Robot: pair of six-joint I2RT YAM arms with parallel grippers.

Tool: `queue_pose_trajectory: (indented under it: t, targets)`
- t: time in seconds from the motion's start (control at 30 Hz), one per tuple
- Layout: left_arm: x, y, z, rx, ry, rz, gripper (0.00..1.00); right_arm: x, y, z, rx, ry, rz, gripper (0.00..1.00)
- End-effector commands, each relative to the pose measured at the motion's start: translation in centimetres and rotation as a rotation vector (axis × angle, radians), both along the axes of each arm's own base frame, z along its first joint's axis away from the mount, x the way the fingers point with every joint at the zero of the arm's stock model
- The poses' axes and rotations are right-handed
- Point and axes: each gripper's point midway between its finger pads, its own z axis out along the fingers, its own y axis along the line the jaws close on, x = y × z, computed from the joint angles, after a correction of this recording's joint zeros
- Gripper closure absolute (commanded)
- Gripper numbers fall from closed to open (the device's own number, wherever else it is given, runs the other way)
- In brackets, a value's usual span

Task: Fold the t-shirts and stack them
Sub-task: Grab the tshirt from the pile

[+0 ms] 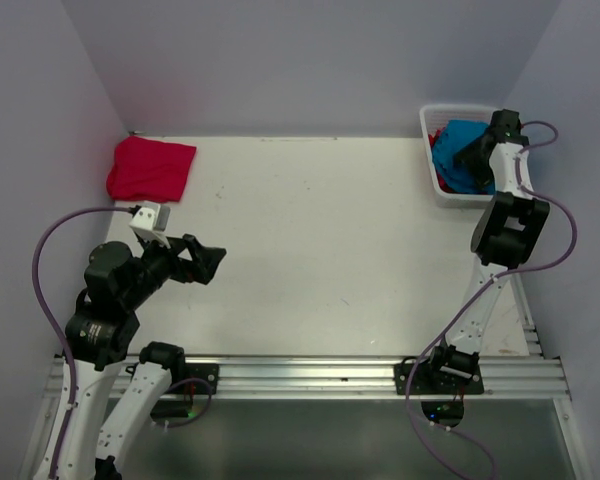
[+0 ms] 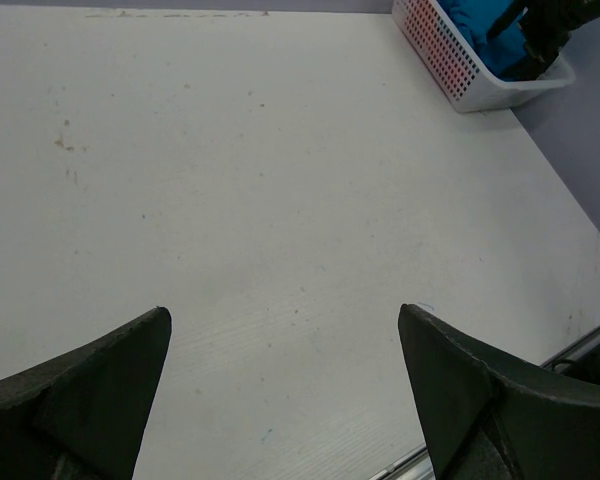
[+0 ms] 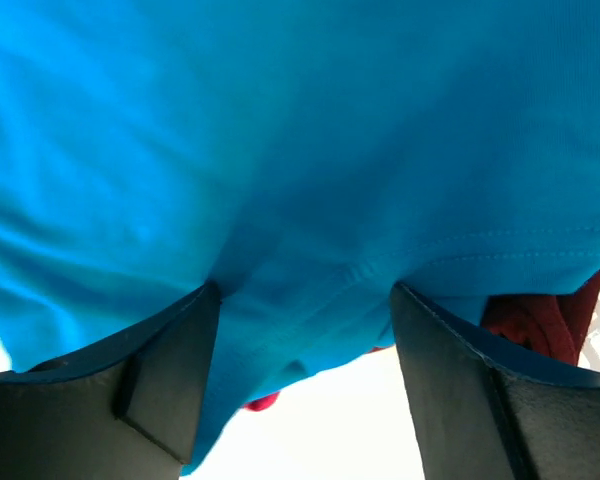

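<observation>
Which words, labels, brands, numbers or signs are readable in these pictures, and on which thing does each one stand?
No text can be read in any view.
The teal shirt, the red shirt and the maroon shirt are plain.
The basket and the table show no print, only small stains on the table.
</observation>
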Motion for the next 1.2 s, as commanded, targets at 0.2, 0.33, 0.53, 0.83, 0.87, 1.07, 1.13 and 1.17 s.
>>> queue_pose_trajectory:
  t: [0.2, 0.33, 0.53, 0.83, 0.87, 1.07, 1.13, 1.17]
  targets:
    - [-0.3, -0.3, 1.0, -0.029, -0.025, -0.014, 0.0, -0.4, 0.4, 2.5, 0.015, -0.053, -0.006, 0.24]
    - [-0.3, -0.3, 0.8, -0.027, -0.016, -0.012, 0.0, 0.1, 0.5, 2.7, 0.024, -0.077, -0.004, 0.27]
    - [-0.3, -0.3, 0.6, -0.023, -0.01, -0.011, 0.0, 1.6, 0.2, 2.9, 0.019, -0.112, 0.005, 0.66]
    - [0.0, -0.5, 0.7, -0.042, -0.016, -0.015, 0.0, 2.2, 0.2, 6.9, -0.022, -0.216, 0.047, 1.0]
    - [0.1, -0.7, 0.8, -0.046, -0.02, -0.022, 0.0, 1.8, 0.3, 6.4, -0.024, -0.206, 0.053, 1.0]
    - [-0.1, -0.9, 0.9, -0.061, -0.023, -0.031, 0.0, 1.0, 2.6, 10.8, 0.008, -0.37, 0.131, 1.0]
    - [-0.2, -0.9, 1.0, -0.067, -0.027, -0.033, 0.0, 1.2, 4.0, 13.0, 0.032, -0.475, 0.187, 1.0]
    - [-0.3, -0.9, 1.0, -0.069, -0.029, -0.034, 0.0, 0.9, 4.6, 14.6, 0.034, -0.559, 0.198, 1.0]
